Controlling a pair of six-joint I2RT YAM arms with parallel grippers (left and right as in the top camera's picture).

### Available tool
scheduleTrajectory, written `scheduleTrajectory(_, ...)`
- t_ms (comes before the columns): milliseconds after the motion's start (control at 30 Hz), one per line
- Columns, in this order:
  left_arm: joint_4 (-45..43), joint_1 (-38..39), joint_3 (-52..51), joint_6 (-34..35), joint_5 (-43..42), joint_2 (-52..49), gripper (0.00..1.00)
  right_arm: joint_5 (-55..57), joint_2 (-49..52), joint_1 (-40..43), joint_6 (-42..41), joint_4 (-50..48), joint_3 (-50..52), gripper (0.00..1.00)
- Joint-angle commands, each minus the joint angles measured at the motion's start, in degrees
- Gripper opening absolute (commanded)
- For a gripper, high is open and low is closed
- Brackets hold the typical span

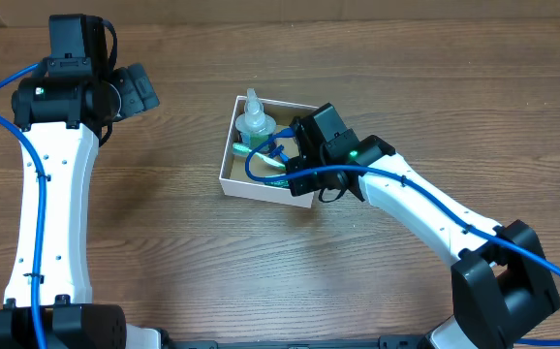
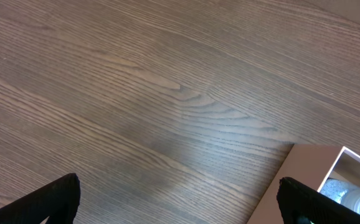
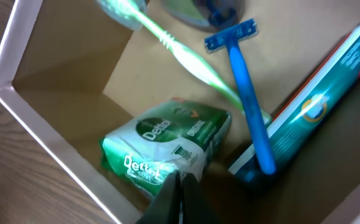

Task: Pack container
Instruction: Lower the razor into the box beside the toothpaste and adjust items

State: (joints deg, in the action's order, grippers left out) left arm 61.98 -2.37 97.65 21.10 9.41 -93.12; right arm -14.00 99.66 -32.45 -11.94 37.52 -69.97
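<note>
The container point(image 1: 261, 188) is a white square box with a brown inside, at the table's middle; its rim shows in the right wrist view point(image 3: 18, 62) and a corner in the left wrist view point(image 2: 304, 168). Inside lie a green Dettol packet point(image 3: 161, 140), a blue razor point(image 3: 245, 99), a green toothbrush point(image 3: 180, 56), a teal toothpaste box point(image 3: 317, 106) and a clear bottle point(image 1: 255, 121). My right gripper point(image 1: 295, 161) is down in the box, its fingers point(image 3: 179, 177) pressed together on the packet's wrapper edge. My left gripper point(image 1: 140, 87) is open point(image 2: 180, 199) and empty over bare table, left of the box.
The wood-grain table point(image 1: 173, 242) surrounds the box. A blue cable point(image 1: 261, 165) from the right arm loops over the box's contents. The left arm's white link point(image 1: 52, 204) runs along the left side.
</note>
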Motion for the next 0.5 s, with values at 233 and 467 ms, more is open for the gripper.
scheduleTrajectory(233, -0.1, -0.2, 0.7, 1.2, 0.0, 0.2, 1.0, 6.1, 0.3, 0.0, 0.2, -2.6, -4.2, 0.04)
scheduleTrajectory(467, 0.0, -0.2, 0.7, 1.2, 0.0, 0.2, 1.0, 11.3, 0.3, 0.1, 0.0, -3.2, -6.8, 0.04)
